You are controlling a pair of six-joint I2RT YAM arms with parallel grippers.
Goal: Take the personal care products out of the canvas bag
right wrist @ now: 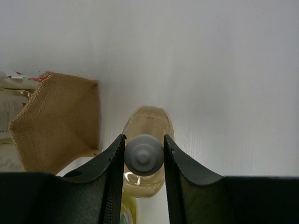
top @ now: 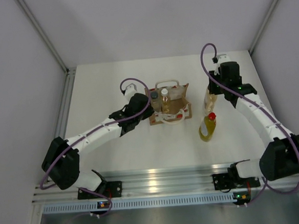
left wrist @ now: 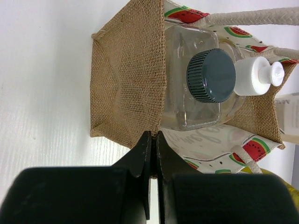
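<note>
Jaws of the left gripper [left wrist: 153, 136] sit nearly together, pinched on the rim of the canvas bag [left wrist: 126, 79] at one corner, with only a thin slit between them. The bag stands open on the white worktop [top: 157, 147] near its middle, just right of the left arm's wrist. Its tan woven wall faces the left wrist camera, and a watermelon-print lining [left wrist: 243, 32] and white loop handles [left wrist: 252, 17] show at the mouth. Two products are inside it: the clear bottle [left wrist: 211, 75] with a dark grey ribbed cap fills the side nearer the left gripper, and the first amber bottle [left wrist: 257, 77], white-capped, stands touching it on the far side.

Right of the bag and well apart from it, the second amber bottle [right wrist: 147, 119] is out on the open side of the worktop, upright. The right gripper [right wrist: 144, 138] hangs above it, jaws clamped on either side of its pale cap [right wrist: 144, 156]. Whether its base touches the surface I cannot tell. Just in front of it, toward the arm bases, the yellow bottle [top: 207, 129] with the red cap [top: 211, 116] stands upright on the worktop, free of both grippers.
</note>
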